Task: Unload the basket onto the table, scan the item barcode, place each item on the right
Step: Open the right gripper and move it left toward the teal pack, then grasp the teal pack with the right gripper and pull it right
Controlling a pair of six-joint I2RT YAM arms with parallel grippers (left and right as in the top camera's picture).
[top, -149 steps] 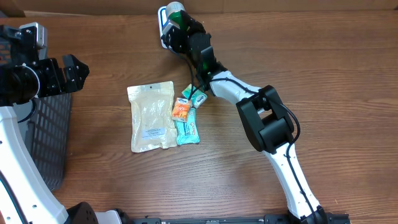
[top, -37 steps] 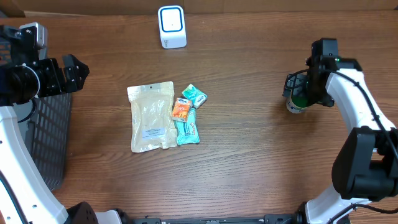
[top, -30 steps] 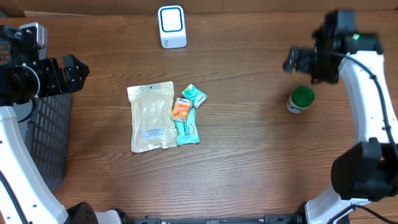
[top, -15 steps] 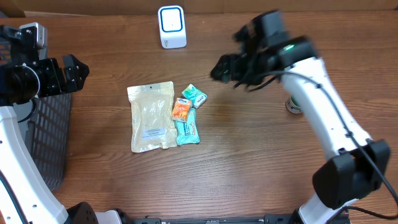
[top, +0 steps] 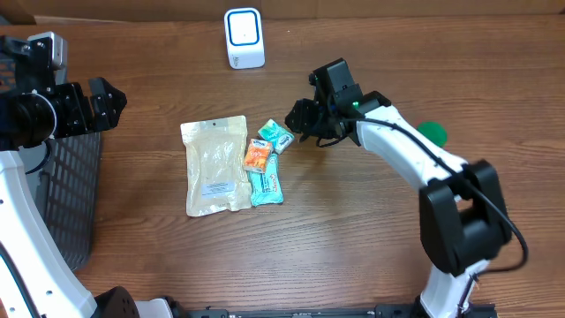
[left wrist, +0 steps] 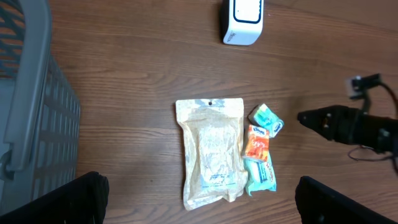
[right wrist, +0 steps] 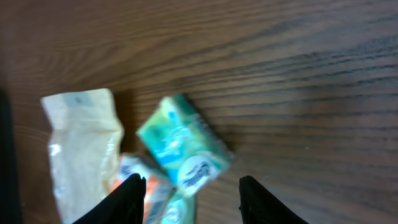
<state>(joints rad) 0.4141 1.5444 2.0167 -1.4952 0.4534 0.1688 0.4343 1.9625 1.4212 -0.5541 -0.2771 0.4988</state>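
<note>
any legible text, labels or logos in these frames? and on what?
Nothing is clear enough to quote.
Beige pouch: white label with printed lines, too small to read.
Small teal packet: oval logo, blurred.
Orange packet: print too small.
Long teal packet: print too small.
Barcode scanner: blue outline only, no text visible.

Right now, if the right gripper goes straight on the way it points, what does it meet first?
Probably the small teal packet, lying ahead of the right gripper, centred between its fingers in the wrist view. Height above it is unclear.
</note>
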